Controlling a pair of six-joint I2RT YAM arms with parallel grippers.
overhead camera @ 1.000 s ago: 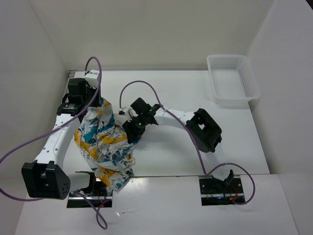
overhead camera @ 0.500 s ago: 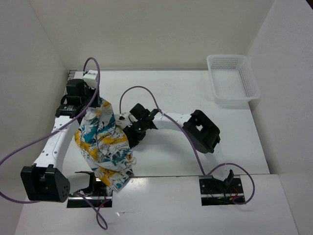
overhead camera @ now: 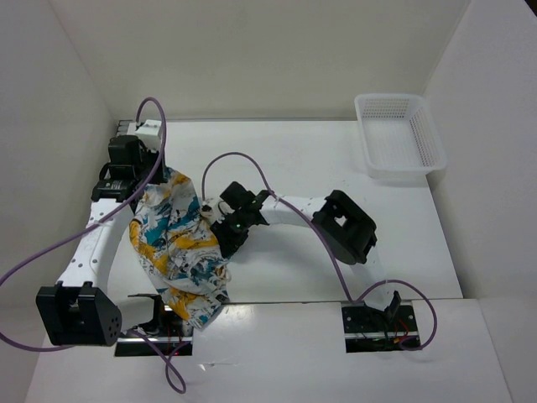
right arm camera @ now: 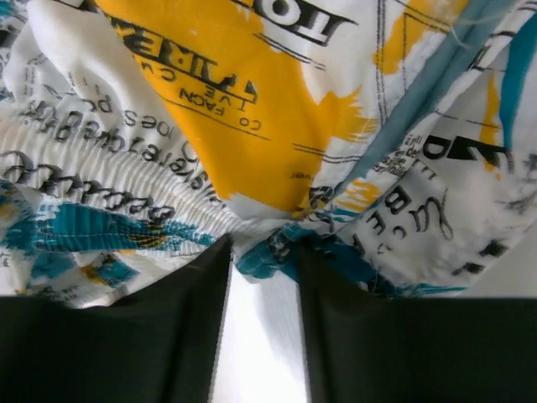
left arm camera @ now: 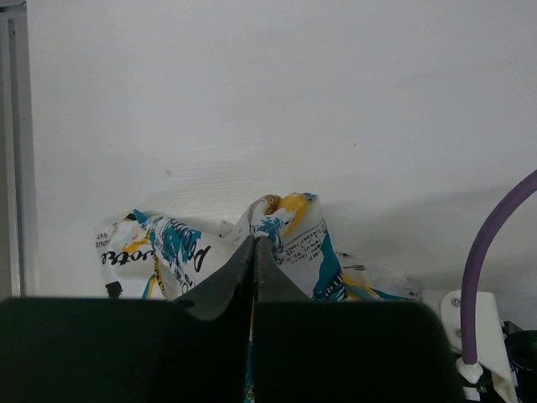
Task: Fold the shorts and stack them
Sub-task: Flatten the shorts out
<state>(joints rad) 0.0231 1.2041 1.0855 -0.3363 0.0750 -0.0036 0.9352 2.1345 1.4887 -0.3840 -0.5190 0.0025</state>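
The shorts (overhead camera: pixel 178 243), white with a teal, yellow and black print, hang crumpled at the table's left, draping over the near edge. My left gripper (overhead camera: pixel 163 180) is shut on their far top corner and holds it up; in the left wrist view the jaws (left arm camera: pixel 255 243) meet with printed fabric (left arm camera: pixel 298 239) pinched between them. My right gripper (overhead camera: pixel 221 240) is at the shorts' right edge. In the right wrist view its jaws (right arm camera: pixel 262 249) stand apart, with the teal hem (right arm camera: pixel 277 252) lying between the tips and the elastic waistband (right arm camera: pixel 101 180) just beyond.
A white perforated basket (overhead camera: pixel 398 138) stands at the far right of the table. White walls close in the left, back and right sides. Purple cables (overhead camera: pixel 239 159) arc over both arms. A metal rail (left arm camera: pixel 17 151) runs along the table's left edge.
My left gripper has moved slightly left with the shorts' corner. My right gripper has come down a little at the shorts' right edge.
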